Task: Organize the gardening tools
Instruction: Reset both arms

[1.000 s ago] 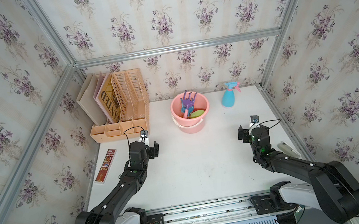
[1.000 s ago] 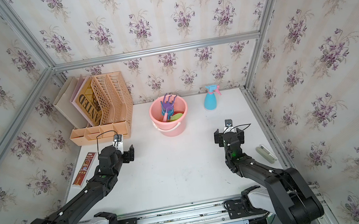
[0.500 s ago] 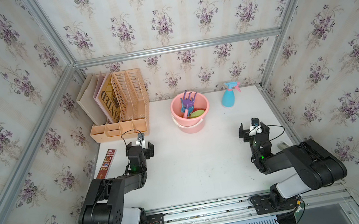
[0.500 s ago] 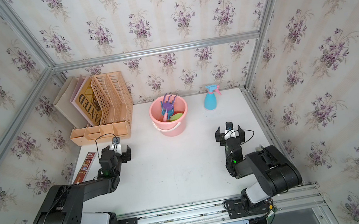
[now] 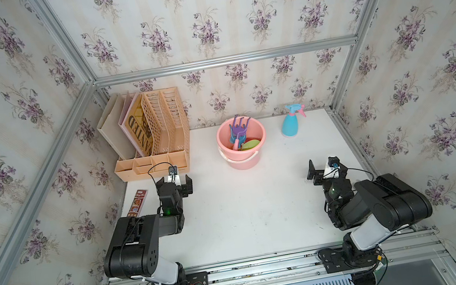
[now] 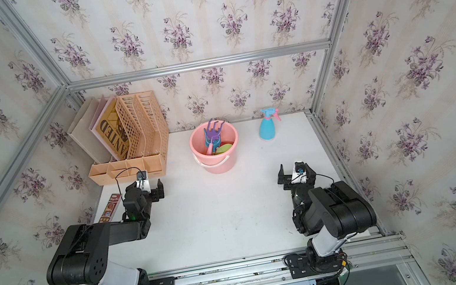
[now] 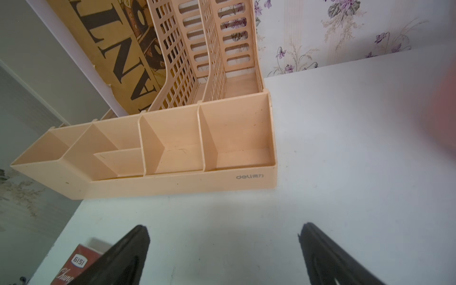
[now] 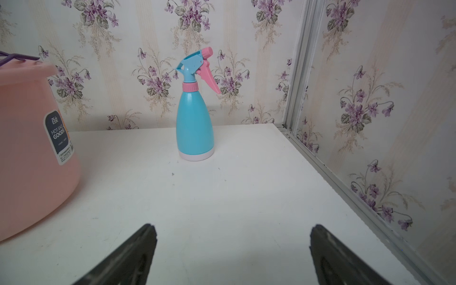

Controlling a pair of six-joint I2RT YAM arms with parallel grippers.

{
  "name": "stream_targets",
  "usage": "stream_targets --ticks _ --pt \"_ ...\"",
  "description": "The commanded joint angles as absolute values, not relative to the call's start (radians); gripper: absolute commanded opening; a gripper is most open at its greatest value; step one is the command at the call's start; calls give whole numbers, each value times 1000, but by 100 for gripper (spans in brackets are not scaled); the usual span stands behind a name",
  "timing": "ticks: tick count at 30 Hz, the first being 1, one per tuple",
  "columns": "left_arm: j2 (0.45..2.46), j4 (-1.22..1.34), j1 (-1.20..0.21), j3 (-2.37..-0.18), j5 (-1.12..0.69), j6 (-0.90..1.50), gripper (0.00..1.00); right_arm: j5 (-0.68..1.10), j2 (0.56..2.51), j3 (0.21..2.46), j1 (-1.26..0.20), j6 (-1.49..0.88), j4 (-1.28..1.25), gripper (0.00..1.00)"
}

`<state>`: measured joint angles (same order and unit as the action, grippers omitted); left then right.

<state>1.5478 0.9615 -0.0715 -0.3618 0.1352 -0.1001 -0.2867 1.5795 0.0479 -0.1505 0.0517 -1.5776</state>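
Risks noted: both claws stand with jaws wide apart and empty, the left gripper (image 7: 224,232) just short of the desk organizer (image 7: 172,182), the right gripper (image 8: 232,232) facing the spray bottle (image 8: 195,123). We find the bottle upright by the back wall, apart from the pink bucket (image 5: 243,159), which holds the purple fork (image 5: 238,127). We judge that a high or off-centre grasp could topple the tall bottle, and a careless reach into the bucket could snag tines or tip it.

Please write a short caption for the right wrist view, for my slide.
Open right gripper faces an upright blue spray bottle near a pink bucket.
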Motion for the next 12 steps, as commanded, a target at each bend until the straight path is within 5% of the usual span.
stream_targets --ticks 1,12 --pt "1546 946 -71 -366 140 -81 99 -316 1575 57 -150 38 -1662 100" --pt "1546 933 -70 -375 190 -62 99 -355 1565 106 -150 26 -1560 100"
